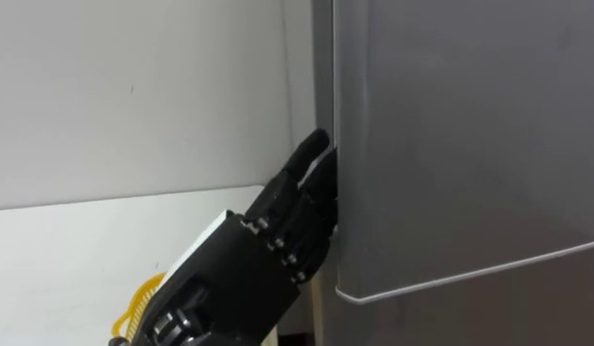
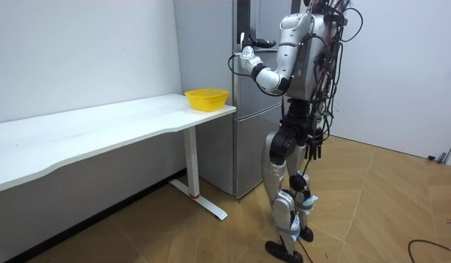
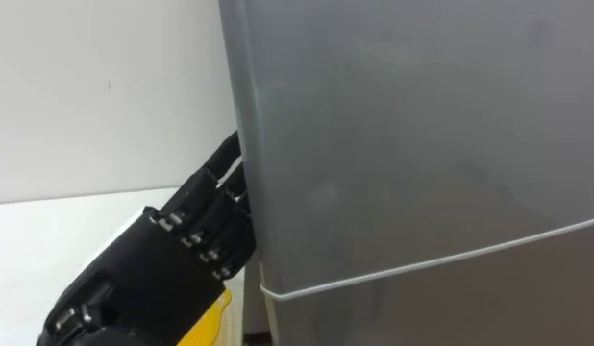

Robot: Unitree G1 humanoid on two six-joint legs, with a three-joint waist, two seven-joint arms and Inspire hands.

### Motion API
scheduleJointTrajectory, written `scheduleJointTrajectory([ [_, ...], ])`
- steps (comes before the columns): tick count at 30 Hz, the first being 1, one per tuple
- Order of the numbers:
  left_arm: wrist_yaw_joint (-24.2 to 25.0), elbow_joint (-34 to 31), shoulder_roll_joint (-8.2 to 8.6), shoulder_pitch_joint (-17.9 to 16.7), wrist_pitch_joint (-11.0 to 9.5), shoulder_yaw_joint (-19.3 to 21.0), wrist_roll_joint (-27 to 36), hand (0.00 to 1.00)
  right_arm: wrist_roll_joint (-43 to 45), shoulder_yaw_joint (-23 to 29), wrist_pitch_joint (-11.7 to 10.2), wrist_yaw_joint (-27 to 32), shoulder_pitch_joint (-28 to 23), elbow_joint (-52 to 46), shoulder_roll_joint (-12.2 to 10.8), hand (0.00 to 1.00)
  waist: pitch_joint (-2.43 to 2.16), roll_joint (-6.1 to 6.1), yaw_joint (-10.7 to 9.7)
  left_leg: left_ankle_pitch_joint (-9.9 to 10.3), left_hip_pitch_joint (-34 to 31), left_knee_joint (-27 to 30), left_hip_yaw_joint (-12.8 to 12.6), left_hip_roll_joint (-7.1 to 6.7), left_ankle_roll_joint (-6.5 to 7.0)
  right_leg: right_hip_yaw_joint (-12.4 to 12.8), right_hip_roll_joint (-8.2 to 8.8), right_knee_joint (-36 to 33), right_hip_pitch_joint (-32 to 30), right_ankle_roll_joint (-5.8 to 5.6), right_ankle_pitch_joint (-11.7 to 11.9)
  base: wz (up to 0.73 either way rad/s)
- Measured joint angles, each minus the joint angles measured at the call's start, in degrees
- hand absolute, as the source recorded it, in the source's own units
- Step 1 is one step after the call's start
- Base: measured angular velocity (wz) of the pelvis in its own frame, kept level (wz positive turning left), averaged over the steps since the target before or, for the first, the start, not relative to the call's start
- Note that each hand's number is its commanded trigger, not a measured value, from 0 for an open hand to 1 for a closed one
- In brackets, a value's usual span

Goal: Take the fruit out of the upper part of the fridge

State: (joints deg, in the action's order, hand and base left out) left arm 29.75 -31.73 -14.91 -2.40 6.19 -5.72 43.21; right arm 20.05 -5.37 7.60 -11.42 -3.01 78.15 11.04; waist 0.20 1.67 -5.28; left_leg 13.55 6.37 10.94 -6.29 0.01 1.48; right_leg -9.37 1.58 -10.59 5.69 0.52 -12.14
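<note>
Upper fridge door [image 1: 451, 144]: slightly ajar, with left hand [image 1: 268, 235] at its left edge.

Slide fingertips [image 1: 311, 149] fully behind the edge before pulling, then draw outward steadily to widen the gap without slipping. Fingers extended nearly straight against the edge, gripping nothing. Item to retrieve presumably inside, hidden behind the door, right of the hand. Keep elbow clear of yellow bowl [image 1: 141, 300] below.

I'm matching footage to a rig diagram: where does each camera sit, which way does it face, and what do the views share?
Left eye view: on the head, facing the fridge's upper door close up; left hand at its left edge.
Right eye view: beside it, same aim; same hand, partly behind the door's edge.
Room view: standing off in the room, seeing the whole robot before the fridge, by the table.
All three share the hand and door.
</note>
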Motion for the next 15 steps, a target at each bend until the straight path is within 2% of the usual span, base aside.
scheduleJointTrajectory([
  [15, 0.6, 0.2, -0.22, 0.0, 0.0, -0.2, 0.0, 0.00, 0.2, -0.1, 0.8, 0.0, 0.0, 0.0, 0.0, 0.00, 0.03, 0.40, 0.1, 0.0, 0.1, 0.2, 0.0, -0.02, 0.00, 0.1, 0.02, -0.1, 0.1, -0.01, 0.0, 0.00],
])
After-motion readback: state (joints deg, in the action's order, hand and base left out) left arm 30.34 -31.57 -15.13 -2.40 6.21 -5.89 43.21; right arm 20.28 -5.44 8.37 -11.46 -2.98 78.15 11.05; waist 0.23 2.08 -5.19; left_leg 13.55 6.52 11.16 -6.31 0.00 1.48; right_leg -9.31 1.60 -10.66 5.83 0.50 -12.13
